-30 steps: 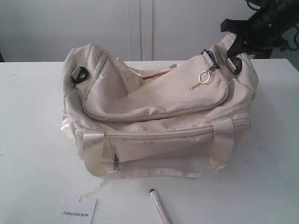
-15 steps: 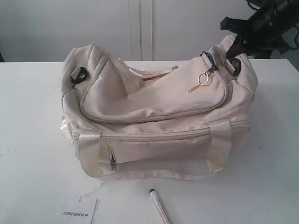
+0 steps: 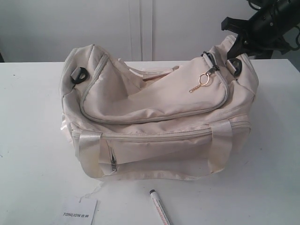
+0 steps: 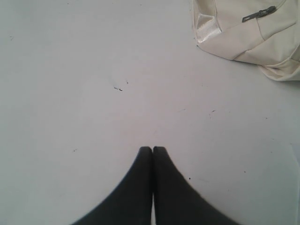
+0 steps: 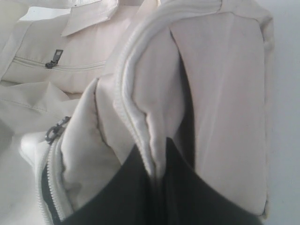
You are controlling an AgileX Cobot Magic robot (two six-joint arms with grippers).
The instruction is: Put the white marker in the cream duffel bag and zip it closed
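Observation:
The cream duffel bag (image 3: 154,112) lies across the middle of the white table. Its curved top zipper has a gold ring and chain pull (image 3: 203,80) near the right end. My right gripper (image 3: 233,46) is at that right end, shut on a raised fold of the bag's fabric (image 5: 157,157); beside the fold a short open stretch of zipper shows dark lining (image 5: 47,187). The white marker (image 3: 159,208) lies on the table in front of the bag, dark tip toward it. My left gripper (image 4: 153,149) is shut and empty above bare table, with a corner of the bag (image 4: 234,33) some way off.
A white paper tag printed TONLION (image 3: 79,213) lies at the front left on a thin string. A small side-pocket zipper (image 3: 114,161) faces the front. The white table (image 3: 33,140) stretches left of the bag; a pale wall stands behind.
The bag shifted slightly left and its front edge came forward a little during the first half second. It has stayed still since, and the right gripper keeps its hold on the fabric.

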